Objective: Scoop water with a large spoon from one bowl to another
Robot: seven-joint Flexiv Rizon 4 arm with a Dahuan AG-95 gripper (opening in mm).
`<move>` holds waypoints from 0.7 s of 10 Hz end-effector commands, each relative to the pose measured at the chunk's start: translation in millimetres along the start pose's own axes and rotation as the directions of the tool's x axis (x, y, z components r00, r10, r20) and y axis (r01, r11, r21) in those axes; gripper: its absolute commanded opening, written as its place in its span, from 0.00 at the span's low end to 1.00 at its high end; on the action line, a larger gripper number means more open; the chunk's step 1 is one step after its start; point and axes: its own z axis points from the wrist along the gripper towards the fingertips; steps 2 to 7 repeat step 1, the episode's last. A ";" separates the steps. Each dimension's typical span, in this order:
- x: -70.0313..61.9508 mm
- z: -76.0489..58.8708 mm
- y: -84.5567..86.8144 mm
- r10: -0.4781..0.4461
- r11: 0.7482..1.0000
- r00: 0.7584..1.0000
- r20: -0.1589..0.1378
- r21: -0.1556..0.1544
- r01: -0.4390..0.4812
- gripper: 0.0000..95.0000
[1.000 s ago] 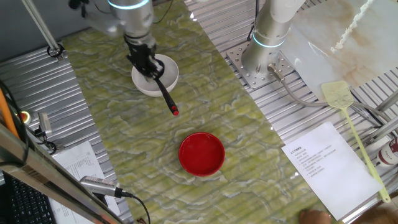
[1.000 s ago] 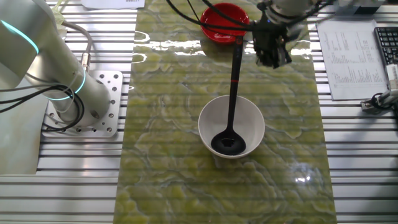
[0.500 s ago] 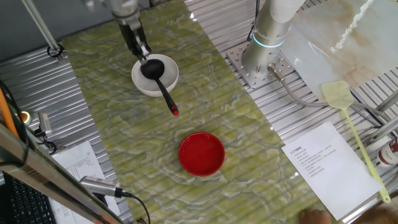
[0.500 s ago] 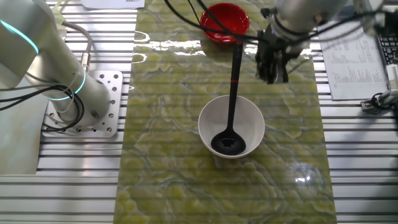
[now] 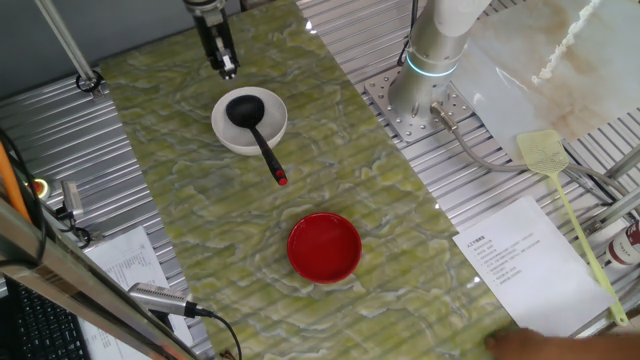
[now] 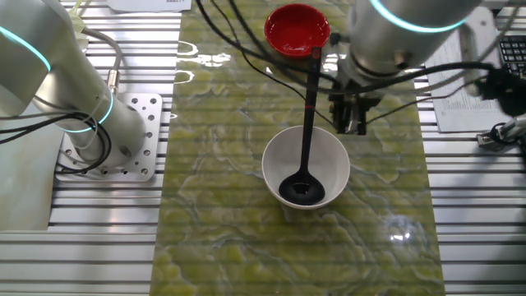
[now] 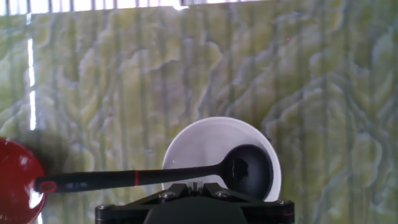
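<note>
The large spoon (image 5: 254,128) sits by itself in the white bowl (image 5: 231,139), its round black scoop down in the bottom of the bowl and its thin handle leaning out over the rim, the small red tip hanging above the green marbled table (image 5: 380,210). From the other fixed view the ladle (image 6: 306,123) runs almost straight from the scoop up toward the red bowl (image 6: 297,27), and the handle's end shows against the near edge of that bowl. The two bowls stand well apart on the table. In the hand view the scoop lies inside the white bowl (image 7: 193,146), the handle (image 7: 93,180) stretching left until its red-banded end lies just beside the red bowl (image 7: 15,180) at the frame's left edge. The gripper (image 5: 224,65) hangs above the table just past the far side of the white bowl, holding nothing; the fingers look close together, but I cannot tell for sure whether they are spread or closed. In the other fixed view the gripper (image 6: 352,115) hovers just beside the bowl's rim, clear of the handle. A printed sheet (image 5: 520,262) and a yellow fly swatter (image 5: 565,200) lie off to the side on the ribbed metal surface.
</note>
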 end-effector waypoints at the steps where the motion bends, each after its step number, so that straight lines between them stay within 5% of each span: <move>1: 4.2 2.2 -1.7 -0.031 0.999 0.999 0.008 0.010 0.031 0.00; 7: 4.2 2.2 -1.7 -0.031 0.999 0.999 0.008 0.010 0.031 0.00</move>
